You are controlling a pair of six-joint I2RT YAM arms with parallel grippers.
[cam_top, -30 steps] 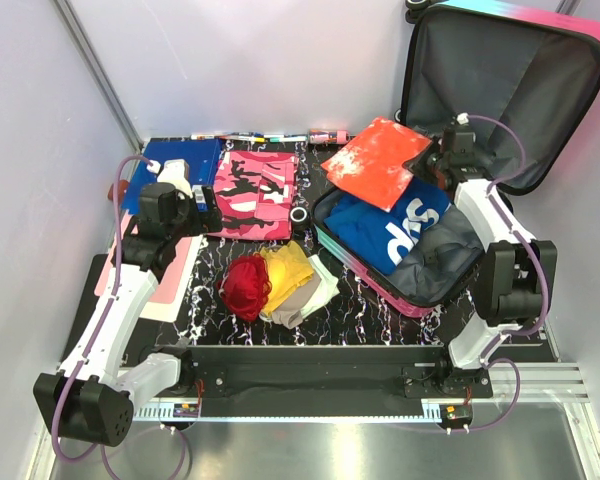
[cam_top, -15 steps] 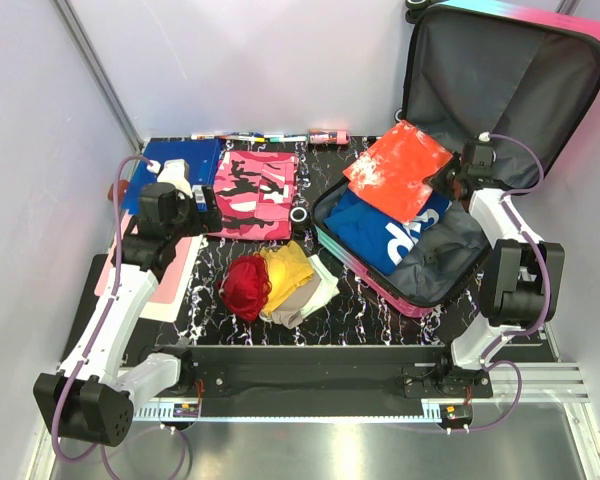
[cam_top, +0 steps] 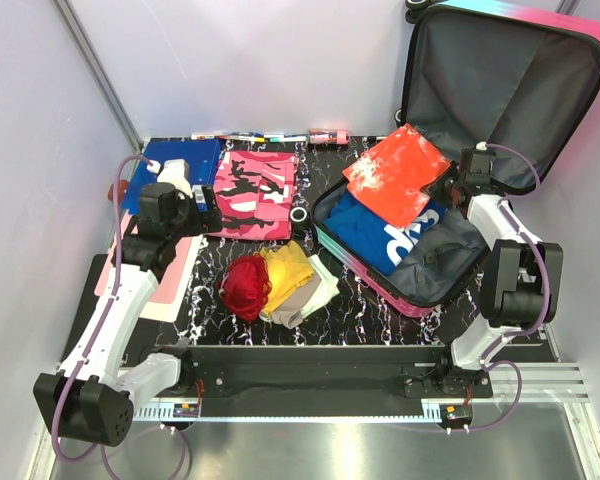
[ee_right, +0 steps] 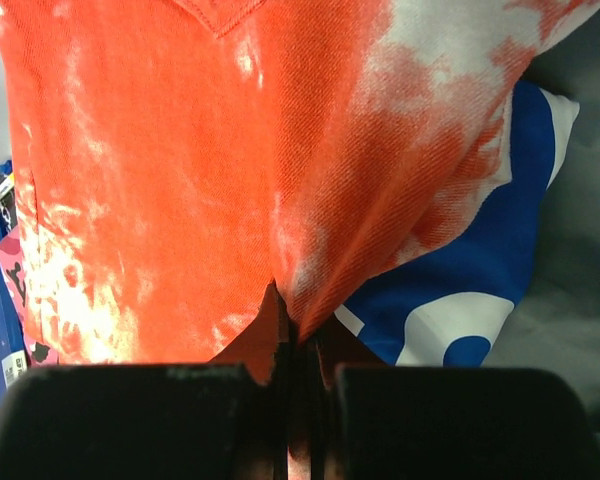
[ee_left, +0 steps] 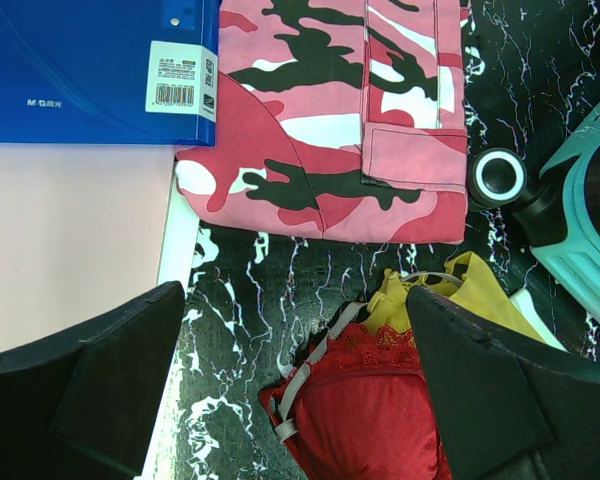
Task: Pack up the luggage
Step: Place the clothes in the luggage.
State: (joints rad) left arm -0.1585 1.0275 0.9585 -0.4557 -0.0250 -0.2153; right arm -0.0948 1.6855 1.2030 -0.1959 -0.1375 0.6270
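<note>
**Luggage.** The luggage [cam_top: 500, 80] stands open at the far right of the table [cam_top: 205, 322]. Its lid is raised toward the far wall and its lower half lies flat.

**Right gripper.** The right gripper [cam_top: 448, 186] sits over the far right part of the lower half, just in front of the lid. Its jaws are clamped tight on the right edge of an orange cloth [cam_top: 398, 172] (the wrist view shows a fold pinched between the fingers). The cloth spreads left from the gripper, tilted, above a blue garment [cam_top: 380, 228] lying inside the lower half.

**Left gripper.** The left gripper [ee_left: 295, 300] has its jaws spread wide and holds nothing. It hangs well to the left of the luggage, over the table. A camo garment [cam_top: 255, 192] lies on its far side and a red garment [cam_top: 245, 285] on its near side. A folder [cam_top: 175, 165] lies left of the camo garment.
</note>
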